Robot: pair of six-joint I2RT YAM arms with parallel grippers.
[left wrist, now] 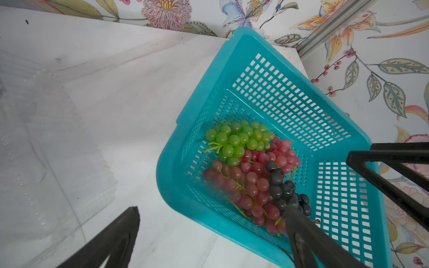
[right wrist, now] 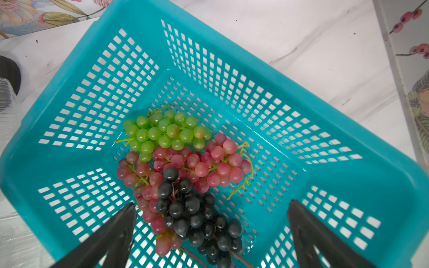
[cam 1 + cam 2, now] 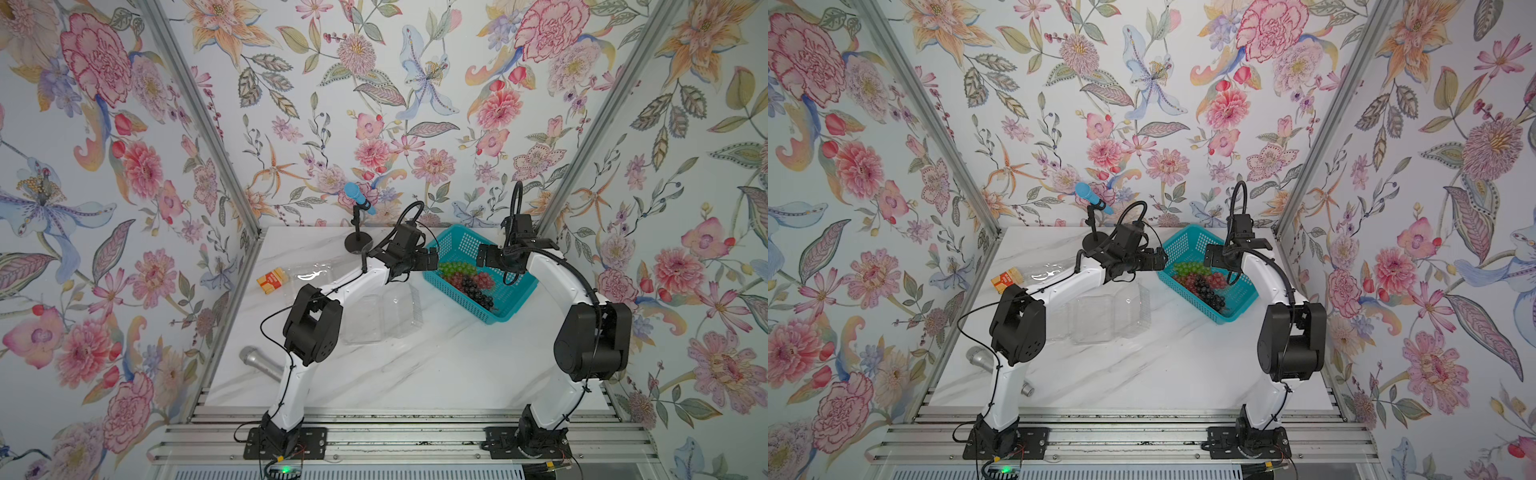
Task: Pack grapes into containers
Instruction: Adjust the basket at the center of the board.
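Both arms reach over the teal basket (image 3: 453, 245), centre right in both top views.

Left gripper (image 3: 432, 259): fingers spread wide, holding nothing, at the basket's left rim.

Right gripper (image 2: 212, 203): fingers wide apart, holding nothing, above the fruit.

Green bunch (image 2: 162, 132), two red-pink bunches (image 2: 209, 162) and dark bunch (image 2: 197, 215) lie touching on the basket floor.

Clear containers (image 3: 361, 318) stand just left of the basket, frame centre.

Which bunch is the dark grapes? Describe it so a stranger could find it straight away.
On the white marble table, look to the far right corner for the teal perforated basket. Four grape bunches lie heaped inside it; the dark bunch lies partly over the red bunches, on the side away from the green bunch. It alone is purple-black.
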